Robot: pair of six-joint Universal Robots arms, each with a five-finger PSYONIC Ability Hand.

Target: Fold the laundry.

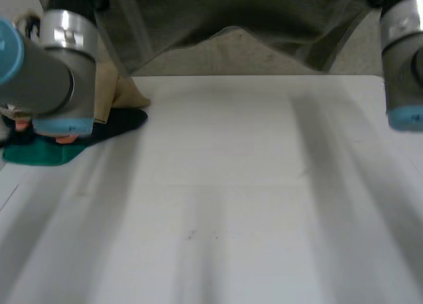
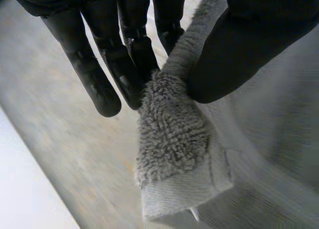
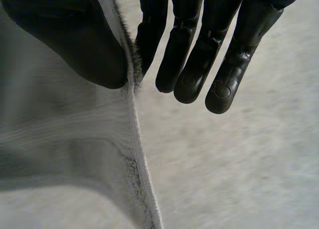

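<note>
A grey terry towel [image 1: 231, 20] hangs lifted above the far edge of the white table [image 1: 231, 185], its lower hem arching up in the middle. In the left wrist view my left hand [image 2: 234, 50] pinches a fluffy hemmed corner of the towel [image 2: 172, 134] between thumb and fingers, and the corner droops below the grip. In the right wrist view my right hand [image 3: 75, 35] pinches the towel's edge [image 3: 65, 139] between thumb and one finger, the other fingers held straight beside it. The left arm [image 1: 46, 73] and right arm [image 1: 403, 59] stand at either side.
A pile of other laundry lies at the table's far left under the left arm: a tan piece [image 1: 109, 96], a black piece [image 1: 125, 122] and a green piece [image 1: 39, 155].
</note>
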